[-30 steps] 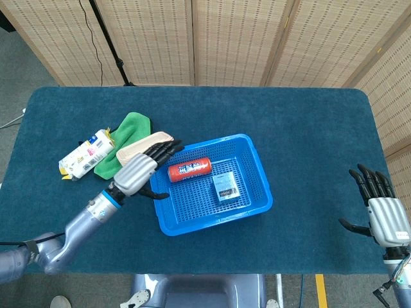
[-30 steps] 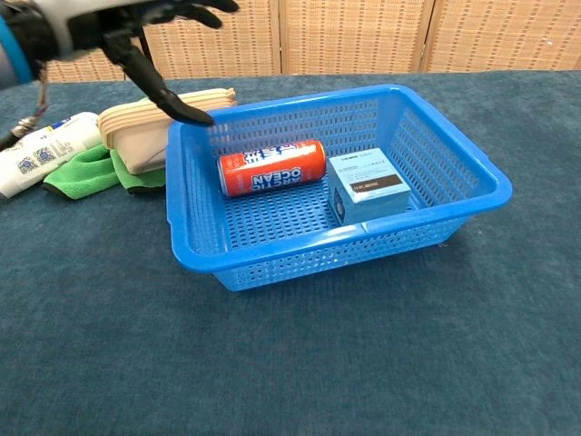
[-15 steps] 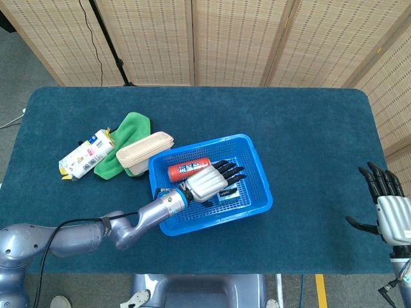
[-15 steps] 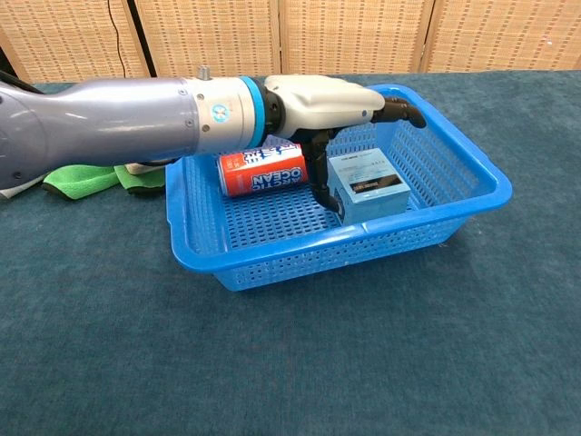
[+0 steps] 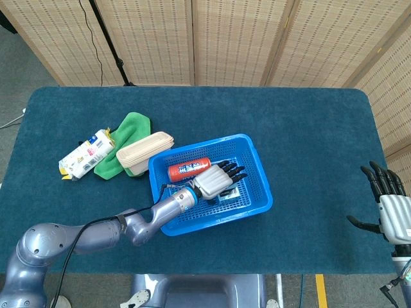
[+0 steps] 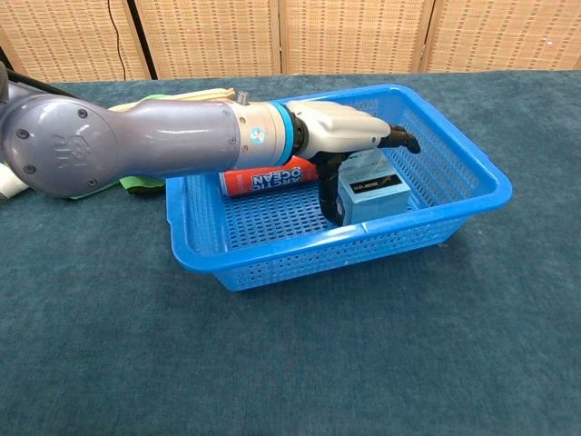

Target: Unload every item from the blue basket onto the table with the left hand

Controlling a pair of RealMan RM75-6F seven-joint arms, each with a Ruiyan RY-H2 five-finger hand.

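The blue basket (image 5: pixel 257 163) (image 6: pixel 454 213) stands mid-table. Inside lie a red can (image 5: pixel 186 170) (image 6: pixel 268 179) on the left and a small blue-grey box (image 5: pixel 226 194) (image 6: pixel 372 193) on the right. My left hand (image 5: pixel 215 180) (image 6: pixel 349 136) is inside the basket, low over the box. Its fingers are spread across the box's top and its thumb hangs down by the box's left face. The box still rests on the basket floor. My right hand (image 5: pixel 388 208) hovers at the table's right edge, fingers apart and holding nothing.
Left of the basket lie a beige tray (image 5: pixel 144 151), a green cloth (image 5: pixel 131 128) and a white wipes packet (image 5: pixel 87 154). My left forearm (image 6: pixel 154 150) crosses the basket's left rim. Bare table stretches in front of and right of the basket.
My left hand swung from the beige tray outside the basket into it, passed over the can, and sank onto the box. The right hand drifted slightly right.
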